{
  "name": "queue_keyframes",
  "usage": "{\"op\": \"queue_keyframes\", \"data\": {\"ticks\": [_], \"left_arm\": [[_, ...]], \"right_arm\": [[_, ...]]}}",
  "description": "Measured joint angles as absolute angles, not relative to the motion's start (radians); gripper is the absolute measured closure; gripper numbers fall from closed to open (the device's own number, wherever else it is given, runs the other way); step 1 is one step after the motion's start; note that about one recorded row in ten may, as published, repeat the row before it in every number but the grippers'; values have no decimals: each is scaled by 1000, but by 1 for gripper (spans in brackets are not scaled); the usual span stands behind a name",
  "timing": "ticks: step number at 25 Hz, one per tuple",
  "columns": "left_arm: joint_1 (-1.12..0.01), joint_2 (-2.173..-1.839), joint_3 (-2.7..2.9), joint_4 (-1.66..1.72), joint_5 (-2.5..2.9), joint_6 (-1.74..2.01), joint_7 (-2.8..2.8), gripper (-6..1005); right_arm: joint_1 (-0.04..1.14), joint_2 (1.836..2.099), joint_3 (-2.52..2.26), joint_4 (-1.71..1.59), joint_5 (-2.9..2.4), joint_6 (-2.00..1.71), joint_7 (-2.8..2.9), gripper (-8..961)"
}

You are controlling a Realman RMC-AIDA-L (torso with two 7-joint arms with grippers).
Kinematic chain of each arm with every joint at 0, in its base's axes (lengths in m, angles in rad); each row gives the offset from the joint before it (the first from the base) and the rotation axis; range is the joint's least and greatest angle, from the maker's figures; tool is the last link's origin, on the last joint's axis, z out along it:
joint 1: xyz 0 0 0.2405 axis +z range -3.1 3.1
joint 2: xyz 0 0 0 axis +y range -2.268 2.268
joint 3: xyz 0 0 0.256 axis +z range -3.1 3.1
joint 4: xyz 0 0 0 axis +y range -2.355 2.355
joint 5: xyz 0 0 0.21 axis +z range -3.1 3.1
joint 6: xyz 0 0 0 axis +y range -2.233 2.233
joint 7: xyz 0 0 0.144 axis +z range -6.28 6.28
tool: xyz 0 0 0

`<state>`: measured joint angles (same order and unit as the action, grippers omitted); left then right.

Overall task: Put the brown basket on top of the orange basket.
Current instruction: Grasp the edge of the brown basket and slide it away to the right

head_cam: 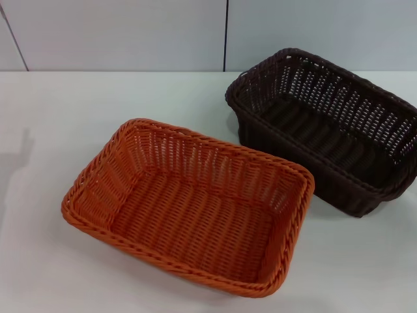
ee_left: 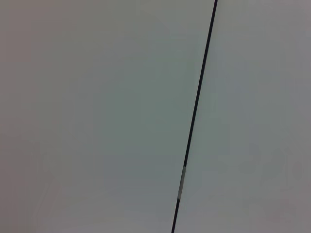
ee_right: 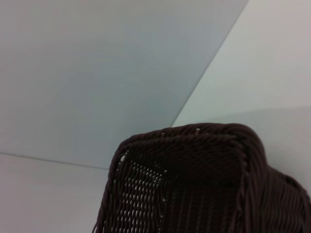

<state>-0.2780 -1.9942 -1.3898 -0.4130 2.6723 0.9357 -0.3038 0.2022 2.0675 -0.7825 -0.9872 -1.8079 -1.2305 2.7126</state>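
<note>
Orange basket (head_cam: 189,208) is seen at lower centre of the white worktop (head_cam: 52,111), brown basket (head_cam: 329,127) beside it at upper right; neither pincer's state can be told.

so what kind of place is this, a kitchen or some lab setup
Most likely a lab or test bench, not a kitchen: a bare white table, plain pale wall panels behind it, and only two empty props, an orange basket and a brown basket.

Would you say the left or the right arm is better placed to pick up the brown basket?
Probably the right. The brown basket sits on the robot's right, behind the orange basket, and the right wrist view shows its rim close up, whereas the left wrist view shows only wall panels. Neither gripper is visible.
</note>
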Motion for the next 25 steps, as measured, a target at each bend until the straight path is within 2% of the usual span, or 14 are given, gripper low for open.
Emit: {"op": "queue_keyframes", "data": {"ticks": [4,6,25], "left_arm": [[-279,-1993,-1390,-407,2672,935,-304,234],[-279,-1991,-1390,-406,2672,929,-304,234],[-285,-1985,-1390,-405,2675,911,-304,234]], "right_arm": [[228,2065,-755,-946,-1829,-1227,2715,250],[245,2054,-753,-916,-1830,-1221,2714,250],[325,2015,-743,-791,-1838,-1191,2708,250]]}}
